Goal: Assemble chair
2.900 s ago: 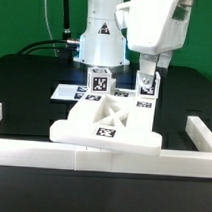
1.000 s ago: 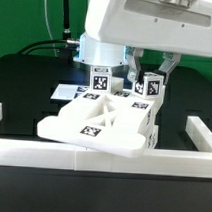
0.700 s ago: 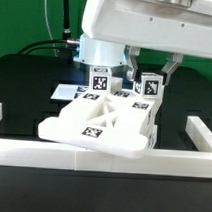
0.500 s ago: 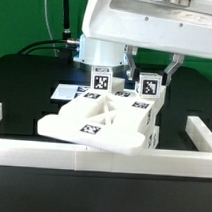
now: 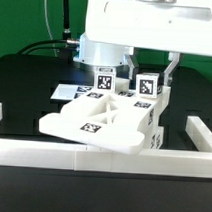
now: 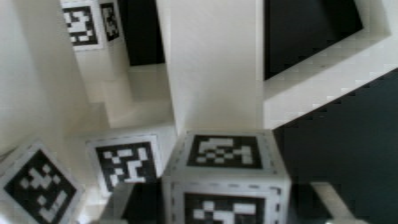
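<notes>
Exterior view: fingers flank a small white marker-tagged cube.

the arm is a bulky glossy white shell with rounded corners that fills the upper part of the exterior view, with a grey ring-shaped recess on its upper face; behind it stands the white conical base, which carries a small dark triangular logo and a dark band at its foot; black cables run up and loop beside that base, on the exterior view's left of it. under the white shell, thin silver-grey fingers reach down, slim and flat against the pale casing.
</notes>
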Controlling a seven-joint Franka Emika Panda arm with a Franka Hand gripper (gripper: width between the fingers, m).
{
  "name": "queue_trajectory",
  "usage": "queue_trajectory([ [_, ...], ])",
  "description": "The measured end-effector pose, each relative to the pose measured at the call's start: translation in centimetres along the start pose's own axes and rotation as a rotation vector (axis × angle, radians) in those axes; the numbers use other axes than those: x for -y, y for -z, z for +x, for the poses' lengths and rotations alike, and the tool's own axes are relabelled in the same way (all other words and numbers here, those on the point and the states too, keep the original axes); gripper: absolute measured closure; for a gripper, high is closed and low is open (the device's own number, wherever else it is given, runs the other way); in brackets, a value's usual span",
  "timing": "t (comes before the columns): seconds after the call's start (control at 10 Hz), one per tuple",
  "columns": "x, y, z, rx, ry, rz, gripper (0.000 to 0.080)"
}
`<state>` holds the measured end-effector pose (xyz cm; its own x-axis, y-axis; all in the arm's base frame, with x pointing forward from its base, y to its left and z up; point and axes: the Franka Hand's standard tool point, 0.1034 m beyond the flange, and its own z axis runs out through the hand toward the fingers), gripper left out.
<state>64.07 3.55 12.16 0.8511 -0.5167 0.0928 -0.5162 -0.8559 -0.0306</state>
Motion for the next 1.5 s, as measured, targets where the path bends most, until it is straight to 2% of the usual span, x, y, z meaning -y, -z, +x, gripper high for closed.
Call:
queue_trajectory([
  [0.4, 0.12, -0.02, -0.12, 0.005, -0.268, 0.005, 0.0517],
  [0.7, 0.49, -0.06, -0.38, 0.033, -0.599, 0.042, 0.0517],
  [0.9, 0.59, -0.03, -0.43, 0.048, -0.821, 0.053, 0.0517],
  [1.1, 0.67, -0.04, -0.47, 0.062, -0.974, 0.056, 0.0517],
  [1.4, 0.74, -0.01, -0.42, 0.085, -1.128, 0.042, 0.0517],
  [1.5, 0.76, -0.05, -0.43, 0.085, -1.117, 0.043, 0.0427],
])
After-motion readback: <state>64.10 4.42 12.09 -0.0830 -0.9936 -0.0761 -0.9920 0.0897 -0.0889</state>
